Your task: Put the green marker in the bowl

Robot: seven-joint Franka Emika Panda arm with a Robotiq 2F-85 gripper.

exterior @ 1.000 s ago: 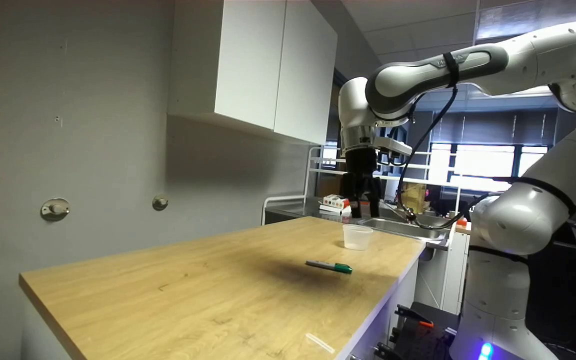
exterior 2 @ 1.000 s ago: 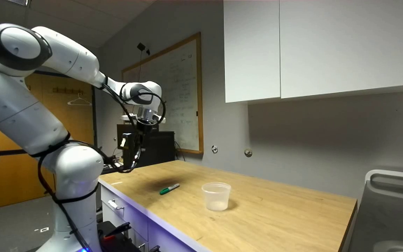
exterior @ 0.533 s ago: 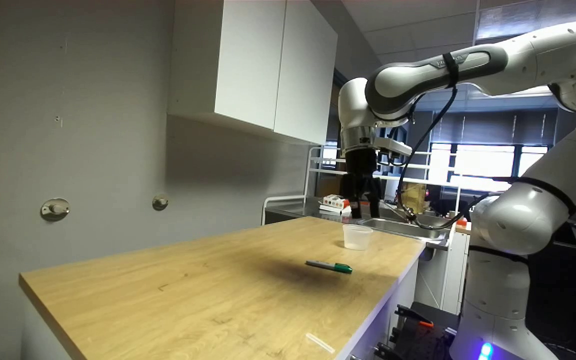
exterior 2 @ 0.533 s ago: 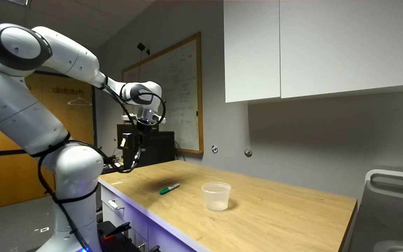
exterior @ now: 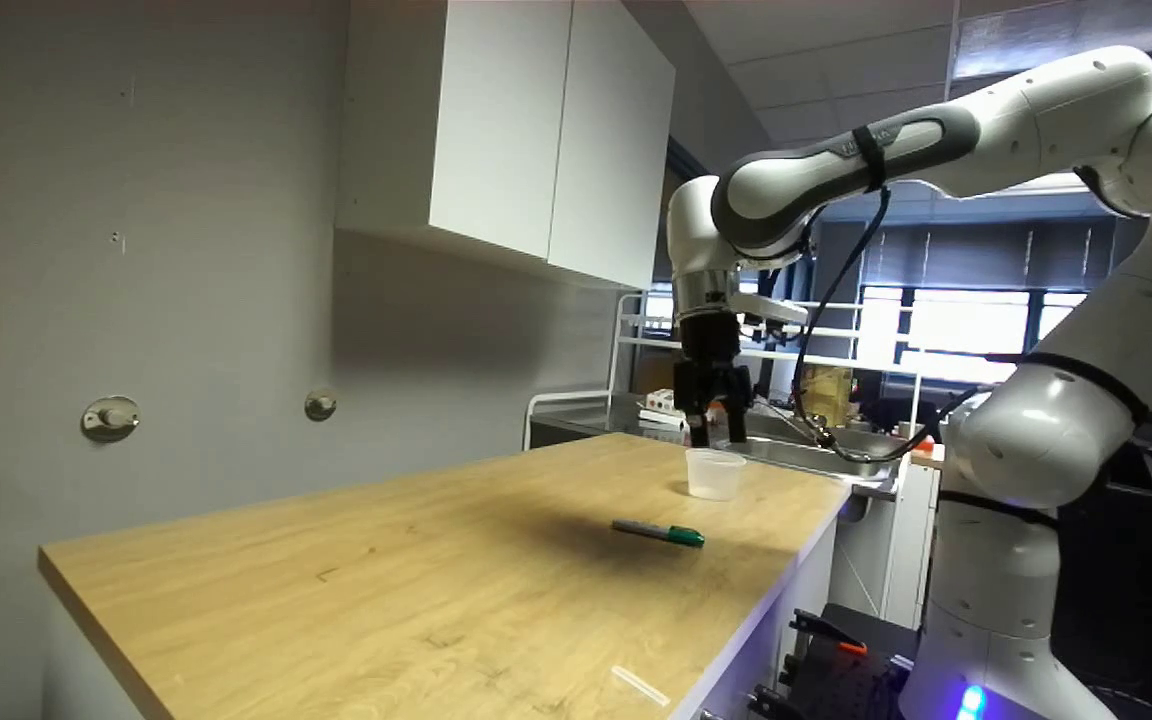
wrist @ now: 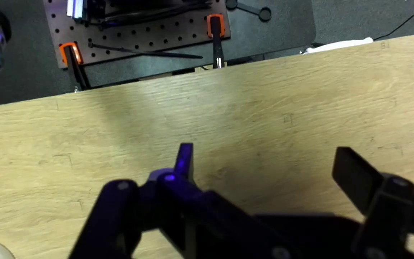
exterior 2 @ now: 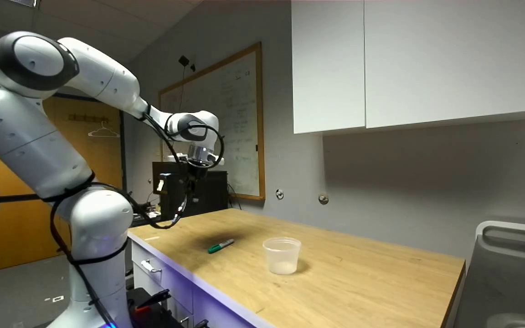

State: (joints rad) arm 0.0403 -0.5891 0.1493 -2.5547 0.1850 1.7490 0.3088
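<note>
Two black fingers [wrist: 358,180] are standing wide apart in the wrist view, so I am holding the gripper [exterior: 718,436] unclenched and hovering it above the wooden countertop [exterior: 336,600]. In both exterior views I am seeing the green marker [exterior 2: 220,246] lying flat on that surface, its green end pointing toward the robot's base [exterior: 991,650]. The bowl [exterior 2: 282,256] is standing upright near the marker, apart from it. White cupboards [exterior: 506,130] are hanging higher, on the grey wall [exterior: 216,300].

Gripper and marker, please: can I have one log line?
gripper: open, above table | green marker: lying on table, outside bowl | bowl: upright
</note>
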